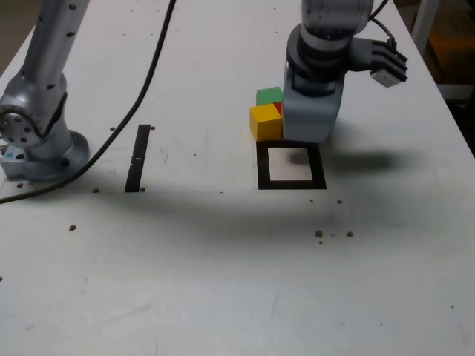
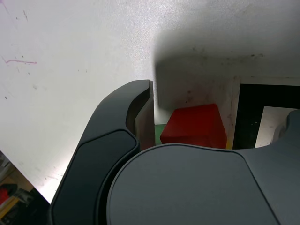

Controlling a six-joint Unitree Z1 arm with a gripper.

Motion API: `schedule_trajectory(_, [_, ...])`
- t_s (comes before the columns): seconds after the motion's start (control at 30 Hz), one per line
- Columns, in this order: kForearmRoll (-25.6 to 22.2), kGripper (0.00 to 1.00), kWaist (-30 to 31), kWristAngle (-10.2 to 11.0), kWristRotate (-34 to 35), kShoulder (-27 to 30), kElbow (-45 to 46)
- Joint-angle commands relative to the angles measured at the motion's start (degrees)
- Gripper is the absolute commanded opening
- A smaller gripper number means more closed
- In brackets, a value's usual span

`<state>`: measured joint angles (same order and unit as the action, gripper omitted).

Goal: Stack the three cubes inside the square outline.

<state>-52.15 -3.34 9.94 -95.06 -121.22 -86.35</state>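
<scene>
The grey, rounded claw [image 1: 312,122] of the silver arm hangs low over the white table [image 1: 223,282], its body covering most of the small red solid block [image 1: 279,108]. In the wrist view that red block [image 2: 194,125] sits straight ahead of the claw, between its 2 black fingers [image 2: 136,105]; only 1 finger shows fully, the other cut off at the picture's edge. The jaws stand apart with the red block in the gap, and no pad can be seen pressing a face, so the claw looks released, lined up for a grasp rather than gripping.

The 3 blocks sit clustered and touching. The small yellow solid block [image 1: 265,122] lies just beside the claw on the exterior view's left, and the small green solid block [image 1: 269,96] is behind the yellow one, farther from the camera. A sliver of green shows next to the red in the wrist view.

The square frame of black tape with a white centre [image 1: 291,183] lies just in front of the claw, toward the camera, with no block in it. So stacking has not begun, and the red block is probably the 1st pick.

A straight strip of black tape [image 1: 138,157] lies well apart from the claw, on the exterior view's left.
</scene>
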Motion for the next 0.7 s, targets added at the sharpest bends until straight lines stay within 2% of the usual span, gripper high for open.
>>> schedule_trajectory(0.0, [-0.26, 1.00, -0.35, -0.33, -0.21, -0.21, -0.36])
schedule_trajectory(0.33, [-0.72, 0.97, -1.48, -2.93, -2.49, 0.70, 1.31])
schedule_trajectory(0.67, [-0.67, 0.89, -1.58, -3.49, -2.81, 1.49, 2.87])
